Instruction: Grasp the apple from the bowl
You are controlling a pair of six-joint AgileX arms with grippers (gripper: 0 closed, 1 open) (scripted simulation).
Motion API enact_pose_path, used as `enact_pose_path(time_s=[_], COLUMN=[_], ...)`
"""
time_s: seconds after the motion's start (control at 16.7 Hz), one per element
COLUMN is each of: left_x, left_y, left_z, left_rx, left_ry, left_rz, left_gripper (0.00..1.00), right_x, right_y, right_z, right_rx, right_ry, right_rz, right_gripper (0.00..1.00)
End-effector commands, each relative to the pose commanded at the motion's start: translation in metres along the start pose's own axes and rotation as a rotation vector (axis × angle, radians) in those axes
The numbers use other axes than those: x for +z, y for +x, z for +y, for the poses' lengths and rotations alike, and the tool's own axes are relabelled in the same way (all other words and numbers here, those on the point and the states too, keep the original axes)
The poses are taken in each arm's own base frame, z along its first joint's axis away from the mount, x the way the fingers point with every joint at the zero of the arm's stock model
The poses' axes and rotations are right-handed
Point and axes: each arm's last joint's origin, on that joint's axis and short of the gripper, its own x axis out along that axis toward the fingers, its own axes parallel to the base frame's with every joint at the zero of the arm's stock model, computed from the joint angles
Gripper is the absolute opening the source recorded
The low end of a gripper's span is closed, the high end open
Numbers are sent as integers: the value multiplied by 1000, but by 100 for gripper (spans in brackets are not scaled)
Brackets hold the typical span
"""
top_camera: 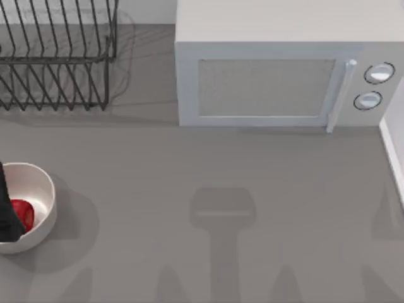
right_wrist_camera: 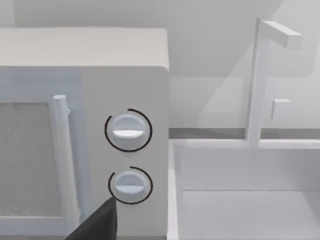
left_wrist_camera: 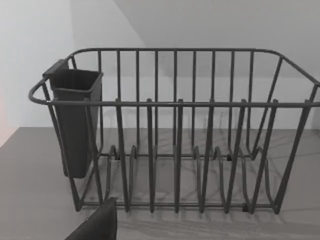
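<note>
One apple [top_camera: 23, 213] in the bowl [top_camera: 39, 183], counter's [top_camera: 208, 183] left edge.
Roundish, no clear long axis; dark left tool [top_camera: 7, 214] only overlapping it in the top view, finger spread impossible to tell.

Open grey table [top_camera: 252, 252] across centre and front; obstacles: wire dish rack [top_camera: 57, 53] rear left, microwave [top_camera: 284, 63] rear centre-right, bowl [top_camera: 38, 189] at left edge, sink [right_wrist_camera: 245, 190] right of microwave.

Even, soft light throughout; faint blurred shadows lie on the table [top_camera: 189, 164] beneath the bowl [top_camera: 39, 183]
</note>
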Motion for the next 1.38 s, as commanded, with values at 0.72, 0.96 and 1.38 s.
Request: enact_pose_path(time_s=[0.72, 0.96, 1.38], left_x=[2, 22, 66], left_y=[0, 4, 54], left_z=[0, 0, 0], left_rx=[0, -2, -8], left_ry=[0, 1, 5], left_rz=[11, 151, 712], left_gripper=[100, 100, 100], right_x=[0, 0, 0], right_y=[0, 0, 0], right_z=[0, 0, 0], right_rx=[0, 0, 0], right_ry=[0, 0, 0], right_rz=[0, 0, 0], right_gripper=[100, 100, 100])
